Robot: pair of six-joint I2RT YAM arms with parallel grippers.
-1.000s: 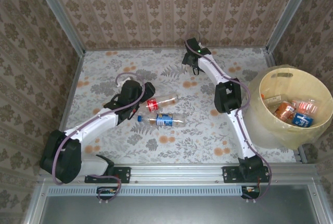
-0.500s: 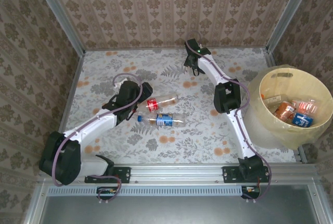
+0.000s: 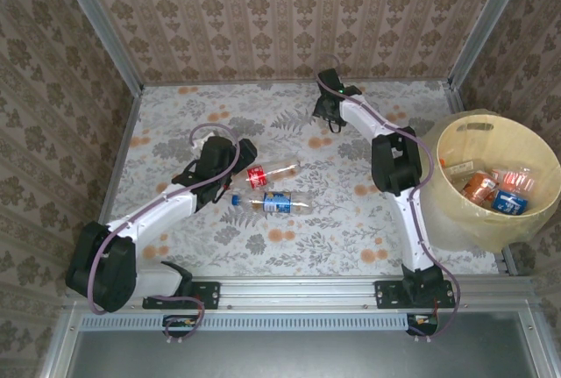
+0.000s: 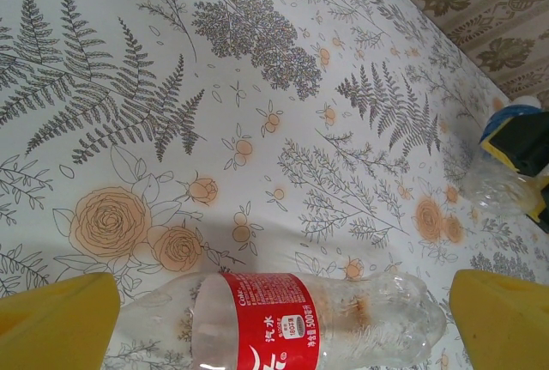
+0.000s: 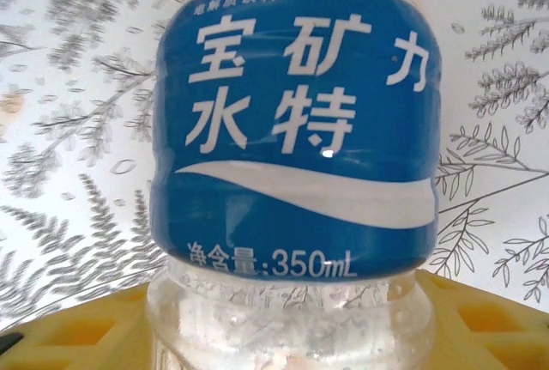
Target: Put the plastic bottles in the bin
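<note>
Blue-labelled clear plastic bottle (image 5: 292,130): pinched in right gripper (image 5: 287,331), far end of floral table (image 3: 386,220).
Round pale-yellow plastic bin (image 3: 460,137): rightward and nearer from there.
Left gripper (image 4: 283,323): open, red-labelled clear bottle (image 4: 257,327) lying finger-to-finger.

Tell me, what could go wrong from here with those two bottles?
The right gripper pinches the blue bottle by its clear end; it might slip or crumple before reaching the bin. The left gripper stands open astride the red bottle, which lies on its side and may roll away as it closes.
</note>
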